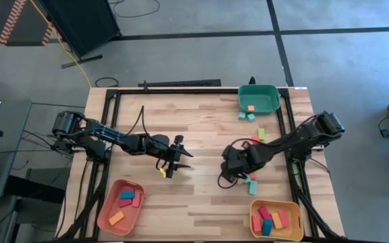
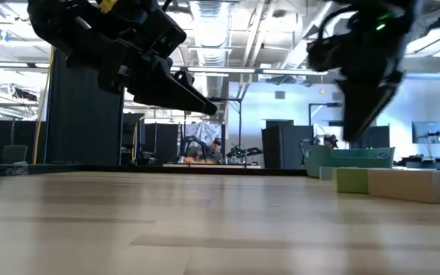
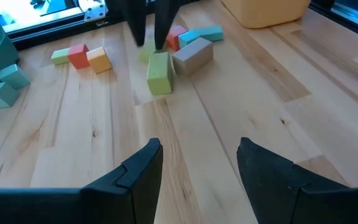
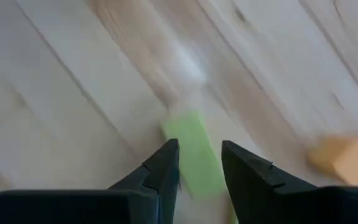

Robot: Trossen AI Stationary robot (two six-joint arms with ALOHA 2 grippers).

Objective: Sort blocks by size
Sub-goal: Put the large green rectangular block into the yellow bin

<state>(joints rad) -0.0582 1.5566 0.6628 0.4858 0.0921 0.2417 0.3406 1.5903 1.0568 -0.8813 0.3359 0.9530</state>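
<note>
My right gripper [image 4: 199, 148] is open and hangs above a green bar block [image 4: 196, 171] that lies flat on the table. One finger stands over each long side, clear of the block. The left wrist view shows those fingers [image 3: 165, 25] above the same green block [image 3: 159, 73]. Beside it lie a beige block [image 3: 192, 56], a red block [image 3: 175, 37] and a teal block [image 3: 205, 33]. In the high view the right gripper [image 1: 227, 174] is right of the table's middle. My left gripper [image 1: 175, 159] is open and empty left of the middle, above the table.
A green tray [image 1: 269, 101] holding an orange block stands at the far right, with loose blocks [image 1: 247, 116] before it. A salmon tray [image 1: 107, 219] at the near left and a yellow tray [image 1: 294, 226] at the near right hold blocks. Green, red and orange blocks [image 3: 79, 56] lie nearby.
</note>
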